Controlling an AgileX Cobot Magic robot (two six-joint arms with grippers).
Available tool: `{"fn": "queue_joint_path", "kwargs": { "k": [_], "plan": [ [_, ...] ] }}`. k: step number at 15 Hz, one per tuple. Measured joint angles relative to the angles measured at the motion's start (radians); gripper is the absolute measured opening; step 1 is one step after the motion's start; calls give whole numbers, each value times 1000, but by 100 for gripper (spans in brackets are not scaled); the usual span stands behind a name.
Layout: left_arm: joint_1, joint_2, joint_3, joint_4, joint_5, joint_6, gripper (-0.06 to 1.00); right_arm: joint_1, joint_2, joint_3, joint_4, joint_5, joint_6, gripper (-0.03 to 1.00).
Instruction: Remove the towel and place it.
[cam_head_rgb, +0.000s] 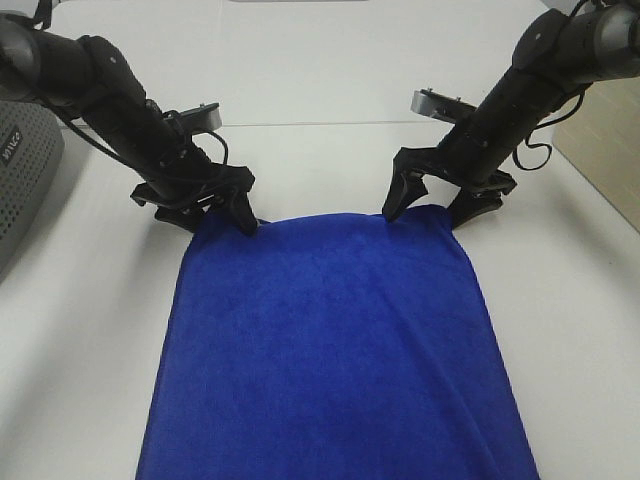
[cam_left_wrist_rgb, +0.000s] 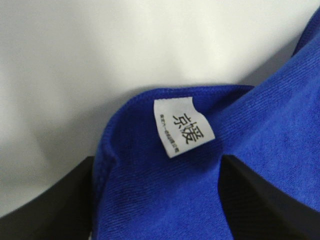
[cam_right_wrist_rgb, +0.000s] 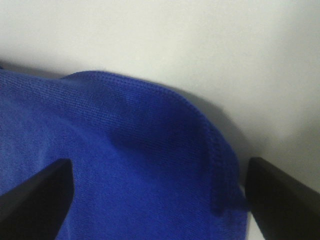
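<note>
We look down from high in front of the arms, facing them across the white table (cam_head_rgb: 330, 80), with the towel (cam_head_rgb: 340, 360) running from the arms toward us and off the near edge. The left wrist camera sits very close above the towel's far left corner (cam_left_wrist_rgb: 165, 200), looking out between the two dark fingers (cam_left_wrist_rgb: 55, 205) of the left tool (cam_head_rgb: 213, 212); the white tag (cam_left_wrist_rgb: 183, 127) fills its middle. The right wrist camera sits just as near over the far right corner (cam_right_wrist_rgb: 150, 165), between the fingers (cam_right_wrist_rgb: 285, 200) of the right tool (cam_head_rgb: 432, 211). Each wrist view shares its corner with the high view.
</note>
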Motion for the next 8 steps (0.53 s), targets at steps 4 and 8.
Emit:
{"fn": "queue_joint_path", "kwargs": {
  "k": [4,8],
  "plan": [
    [0,6,0,7,-19,0,38,1,5,-1,-51,-11,0,65],
    [0,8,0,18,-53,4,2,1,20,0,-60,-31,-5,11]
  ]
}}
